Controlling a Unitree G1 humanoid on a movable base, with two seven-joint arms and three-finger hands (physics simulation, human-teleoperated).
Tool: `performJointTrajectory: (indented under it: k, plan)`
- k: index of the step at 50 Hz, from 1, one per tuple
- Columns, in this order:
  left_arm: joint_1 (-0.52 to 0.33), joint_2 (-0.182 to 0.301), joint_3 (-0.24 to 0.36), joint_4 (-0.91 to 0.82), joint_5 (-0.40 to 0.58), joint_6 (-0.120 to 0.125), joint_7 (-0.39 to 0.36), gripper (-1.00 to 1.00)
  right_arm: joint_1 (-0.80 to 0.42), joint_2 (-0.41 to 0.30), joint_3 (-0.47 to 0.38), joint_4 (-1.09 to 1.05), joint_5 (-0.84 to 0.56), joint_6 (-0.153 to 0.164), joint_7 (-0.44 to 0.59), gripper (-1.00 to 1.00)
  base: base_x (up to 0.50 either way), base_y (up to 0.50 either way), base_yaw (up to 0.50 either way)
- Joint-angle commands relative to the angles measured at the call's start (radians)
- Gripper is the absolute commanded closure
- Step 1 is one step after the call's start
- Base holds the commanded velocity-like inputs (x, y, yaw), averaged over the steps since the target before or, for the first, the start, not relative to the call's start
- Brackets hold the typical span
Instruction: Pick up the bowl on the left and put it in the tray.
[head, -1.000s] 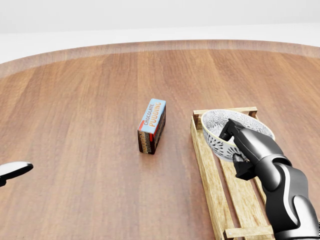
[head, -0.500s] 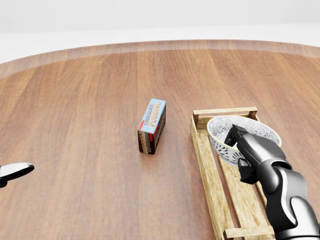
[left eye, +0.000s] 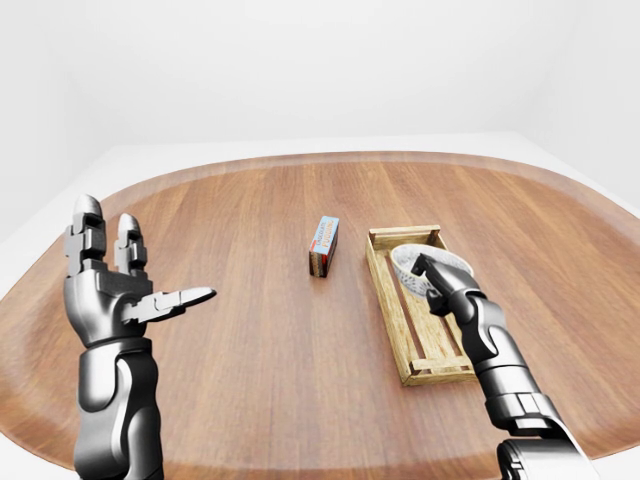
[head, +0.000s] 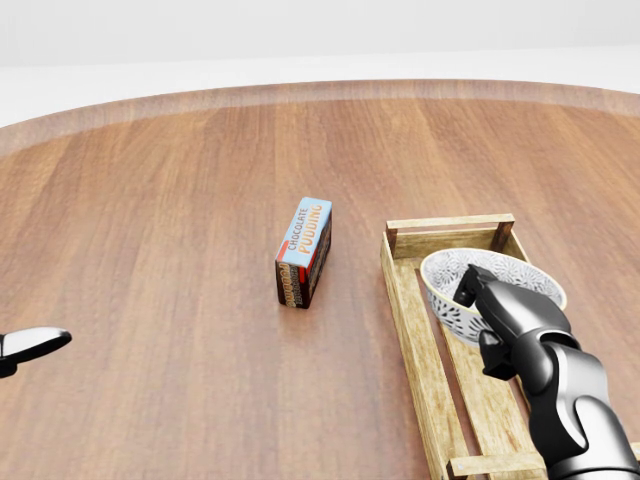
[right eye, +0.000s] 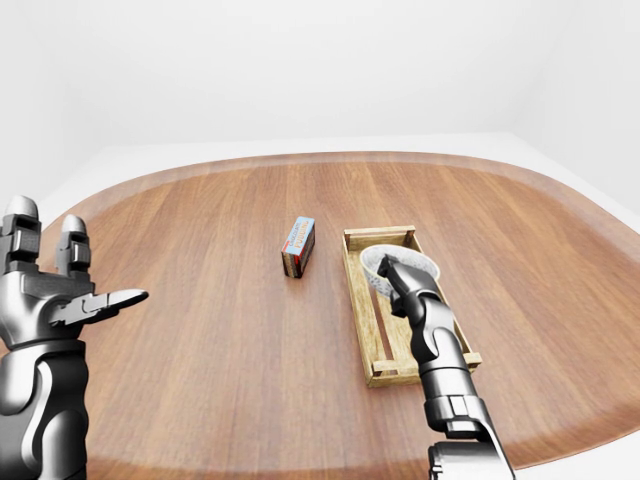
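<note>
Right robot hand (head: 512, 322) grasps the patterned bowl (head: 445, 288) by its rim; bowl at its 11 o'clock, over or in the wooden tray (head: 400, 300). Left robot hand (left eye: 115, 290) raised, fingers spread. Round wooden desk (head: 150, 250), white walls (left eye: 300, 60).

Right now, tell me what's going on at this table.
The right hand grips the bowl by its rim and holds it over or in the tray, at the tray's top end in the head view. Whether the bowl rests on the slats is unclear. The left hand is raised and open, holding nothing. A pudding box stands on the table, left of the tray.
</note>
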Motion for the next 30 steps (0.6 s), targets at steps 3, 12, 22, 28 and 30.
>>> performJointTrajectory:
  k: [3, 12, 22, 28, 30]
  plan:
    - [0.002, -0.003, -0.005, -0.002, 0.005, 0.0, -0.001, -1.0, -0.015, -0.004, -0.003, 0.059, -0.015, 0.0, -0.044, 1.0, 0.0, 0.0, 0.0]
    - [-0.003, 0.001, -0.001, 0.0, -0.001, 0.0, 0.001, -1.0, -0.048, 0.002, 0.005, 0.166, 0.029, 0.0, -0.112, 1.0, 0.0, 0.0, 0.0]
    - [-0.006, 0.002, -0.001, 0.008, -0.003, 0.0, 0.002, -1.0, -0.079, 0.0, 0.018, 0.258, 0.085, 0.0, -0.161, 1.0, 0.0, 0.0, 0.0]
    - [-0.003, 0.0, -0.004, 0.005, -0.002, 0.0, 0.001, -1.0, -0.078, -0.003, 0.027, 0.27, 0.095, 0.0, -0.169, 1.0, 0.0, 0.0, 0.0]
    - [-0.003, 0.0, -0.004, 0.003, -0.002, 0.0, 0.002, -1.0, -0.078, -0.003, 0.029, 0.27, 0.097, 0.0, -0.167, 1.0, 0.0, 0.0, 0.0]
